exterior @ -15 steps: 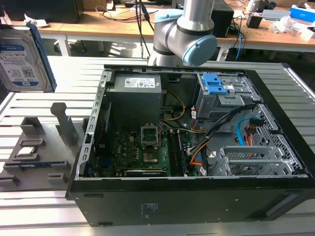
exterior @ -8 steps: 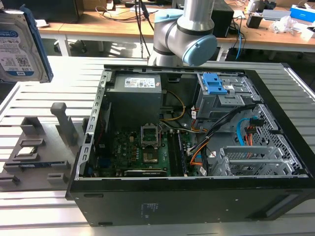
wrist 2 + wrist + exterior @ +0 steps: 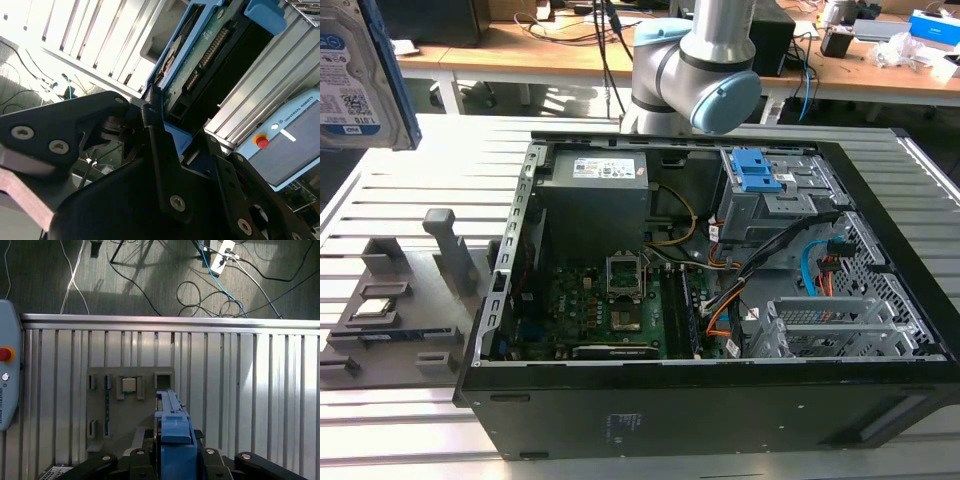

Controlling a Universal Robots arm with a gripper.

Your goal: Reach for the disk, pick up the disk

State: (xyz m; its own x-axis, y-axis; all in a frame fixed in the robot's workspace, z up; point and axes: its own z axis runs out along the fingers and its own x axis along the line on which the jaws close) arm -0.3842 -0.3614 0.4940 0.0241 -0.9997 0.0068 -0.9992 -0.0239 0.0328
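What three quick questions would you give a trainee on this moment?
1. True or false: the gripper is shut on the disk.
2. In the exterior view, where is the disk relative to the case? A) inside it B) held up, off to the view's left C) lying on its rim
3. What colour is the bracket on the disk?
Key: 1 true; 2 B; 3 blue.

One disk (image 3: 350,75) (blue-bracketed), one open computer case (image 3: 670,415), one grey holder (image 3: 395,300), one arm (image 3: 710,60).
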